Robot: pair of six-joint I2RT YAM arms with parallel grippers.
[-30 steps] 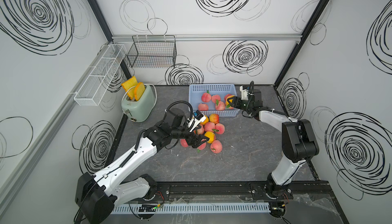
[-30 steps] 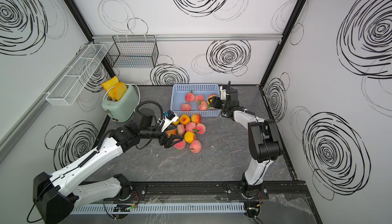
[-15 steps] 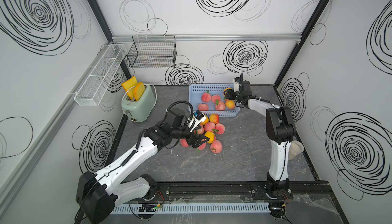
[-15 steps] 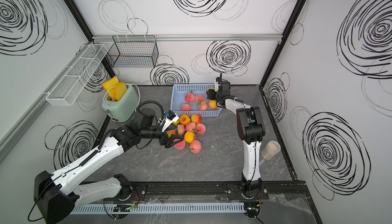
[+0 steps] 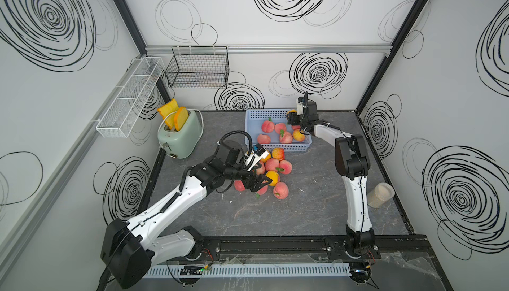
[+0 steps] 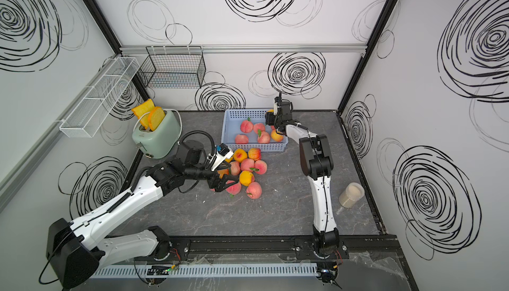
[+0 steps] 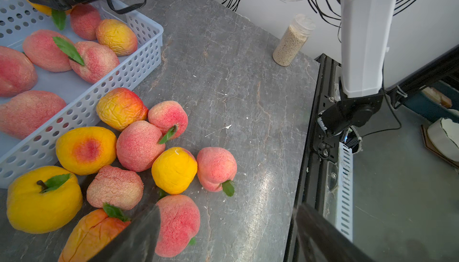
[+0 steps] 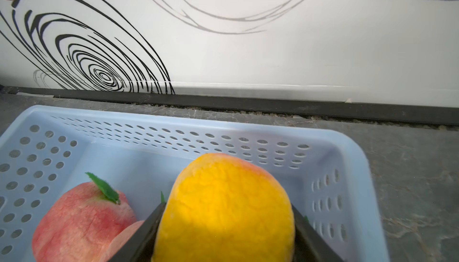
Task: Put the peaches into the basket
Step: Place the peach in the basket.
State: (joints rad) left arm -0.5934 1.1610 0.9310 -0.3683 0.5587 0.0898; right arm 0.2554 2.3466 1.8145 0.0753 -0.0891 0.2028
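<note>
Left lines up a grab while right hangs a peach over the basket

Nearest us, the left tool (image 5: 260, 185) sits low with its jaws spread wide at the near side of the pile of peaches (image 5: 275, 165) on the surface (image 5: 303, 215). One finger (image 7: 139, 236) is right beside a pink peach (image 7: 177, 223), open wide to straddle it, I'd say, at the heap's uncrowded fringe. The pile lies against the near wall of the basket (image 5: 278, 147), which stands by the surface's far edge with several peaches inside. Beyond, the right tool (image 5: 292, 116) is clamped on a yellow peach (image 8: 223, 198) above the basket's far right corner and looks ready to drop it.
</note>
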